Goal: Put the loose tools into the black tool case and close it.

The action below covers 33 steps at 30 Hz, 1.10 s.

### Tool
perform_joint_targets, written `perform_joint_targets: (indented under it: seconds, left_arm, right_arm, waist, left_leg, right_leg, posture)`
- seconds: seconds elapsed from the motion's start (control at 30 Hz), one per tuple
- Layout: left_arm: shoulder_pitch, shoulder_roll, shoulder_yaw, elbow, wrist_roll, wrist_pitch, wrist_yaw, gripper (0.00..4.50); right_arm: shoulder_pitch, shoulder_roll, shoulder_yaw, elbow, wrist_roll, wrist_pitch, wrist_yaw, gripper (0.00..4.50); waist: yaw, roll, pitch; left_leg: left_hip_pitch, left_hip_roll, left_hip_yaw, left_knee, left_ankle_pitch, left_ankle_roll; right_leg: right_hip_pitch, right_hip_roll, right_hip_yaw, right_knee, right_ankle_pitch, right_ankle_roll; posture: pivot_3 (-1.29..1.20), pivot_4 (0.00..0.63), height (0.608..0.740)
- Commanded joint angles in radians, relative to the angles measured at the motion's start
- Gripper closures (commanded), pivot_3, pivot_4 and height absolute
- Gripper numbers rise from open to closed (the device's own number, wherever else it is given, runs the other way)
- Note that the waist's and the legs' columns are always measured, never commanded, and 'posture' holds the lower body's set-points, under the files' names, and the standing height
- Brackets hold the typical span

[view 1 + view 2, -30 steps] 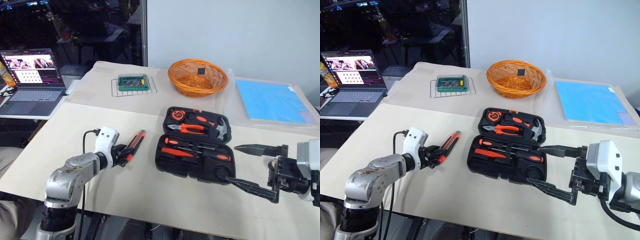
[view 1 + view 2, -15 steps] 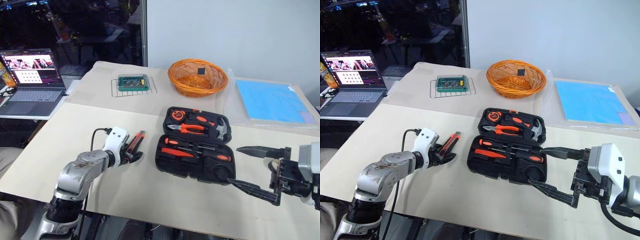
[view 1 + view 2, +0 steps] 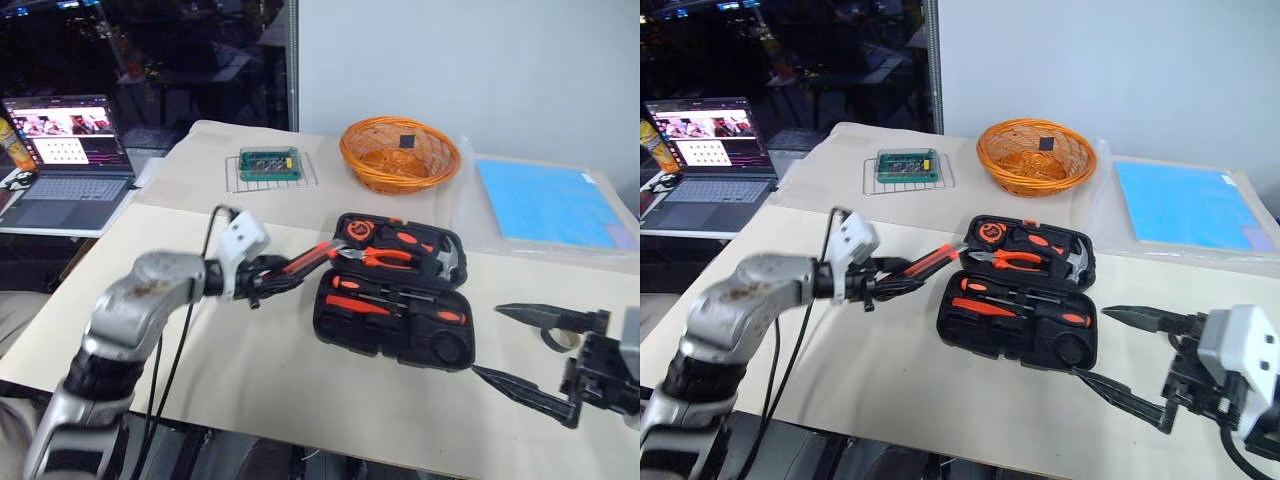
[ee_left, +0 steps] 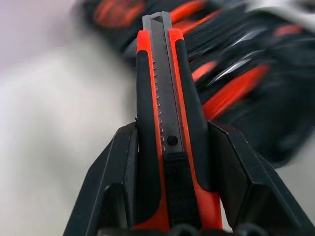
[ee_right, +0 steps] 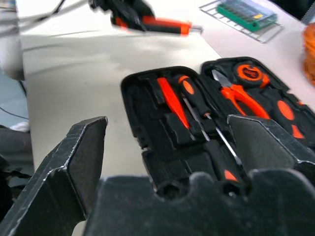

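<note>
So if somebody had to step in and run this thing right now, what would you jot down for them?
Left gripper: shut on the utility knife, held in the air beside the open tool case.
Right gripper: open, holding nothing, near the case's front right corner.
Done: screwdrivers, pliers and hammer lie in the case's recesses.
Left: seat the knife in the case, then shut the lid.

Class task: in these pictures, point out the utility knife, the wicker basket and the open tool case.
utility knife (image 4: pixel 165 98), left wrist view, on its slider track.
wicker basket (image 3: pixel 398 175), left eye view, on its front wall.
tool case (image 3: pixel 965 335), right eye view, on its near rim.
</note>
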State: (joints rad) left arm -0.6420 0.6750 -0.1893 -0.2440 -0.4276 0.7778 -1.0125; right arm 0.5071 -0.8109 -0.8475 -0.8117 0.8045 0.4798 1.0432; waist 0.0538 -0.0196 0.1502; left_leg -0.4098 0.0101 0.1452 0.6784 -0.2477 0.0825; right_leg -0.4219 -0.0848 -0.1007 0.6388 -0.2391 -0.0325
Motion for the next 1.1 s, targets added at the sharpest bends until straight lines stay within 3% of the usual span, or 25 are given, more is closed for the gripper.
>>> perform_joint_targets:
  seconds: [0.03, 0.2, 0.4, 0.9, 0.93, 1.1]
  left_arm:
    - [-0.083, -0.039, -0.163, 0.066, 0.066, -0.108, -0.131, 2.74]
    - [-0.179, -0.186, -0.352, 0.238, 0.200, -0.201, -0.158, 2.74]
    - [-0.200, -0.272, -0.422, 0.353, 0.283, -0.288, -0.184, 2.74]
    - [-0.215, -0.263, -0.459, 0.443, 0.394, -0.433, -0.322, 2.74]
    - [-0.219, -0.271, -0.453, 0.449, 0.391, -0.438, -0.326, 1.81]
    - [-0.224, -0.281, -0.296, 0.380, 0.244, -0.311, -0.349, 0.45]
  right_arm:
    - [0.030, 0.011, -0.076, -0.019, 0.012, -0.025, 0.012, 0.00]
    - [0.063, 0.011, -0.125, -0.034, 0.027, -0.017, 0.014, 0.00]
    - [0.078, 0.009, -0.139, -0.050, 0.036, -0.008, 0.008, 0.00]
    - [0.069, -0.012, -0.107, -0.047, 0.031, -0.007, -0.007, 0.00]
    - [0.067, -0.014, -0.105, -0.044, 0.030, -0.007, -0.007, 0.00]
    - [0.063, -0.017, -0.106, -0.045, 0.031, -0.006, -0.006, 0.00]
  waist:
    - [-0.003, 0.001, 0.000]
    - [-0.012, 0.000, 0.000]
    - [-0.018, 0.000, 0.001]
    - [-0.015, 0.001, 0.001]
    - [-0.014, 0.001, 0.001]
    - [-0.015, 0.001, 0.001]
  left_leg:
    - [0.000, 0.000, 0.000, 0.000, 0.000, 0.001]
    - [-0.003, -0.001, 0.000, 0.000, 0.000, 0.003]
    - [-0.002, -0.001, 0.000, 0.001, -0.003, 0.012]
    - [-0.002, -0.001, 0.000, 0.001, -0.004, 0.013]
    - [-0.002, -0.001, 0.000, 0.001, -0.004, 0.014]
    - [-0.003, -0.001, 0.000, 0.001, -0.002, 0.020]
  right_leg:
    - [0.000, 0.000, 0.000, 0.000, 0.001, 0.001]
    - [-0.002, 0.000, 0.000, 0.000, 0.003, 0.005]
    - [-0.002, 0.000, 0.000, 0.001, 0.001, 0.009]
    - [-0.002, 0.000, 0.000, 0.000, 0.001, 0.010]
    - [-0.002, 0.000, 0.000, 0.000, 0.001, 0.010]
    - [-0.002, 0.000, 0.000, 0.000, 0.001, 0.011]
  posture:
    - [0.00, 0.150, 0.740]
    - [0.00, 0.150, 0.740]
    - [0.00, 0.150, 0.740]
    - [0.00, 0.150, 0.740]
    - [0.00, 0.150, 0.740]
    - [0.00, 0.150, 0.740]
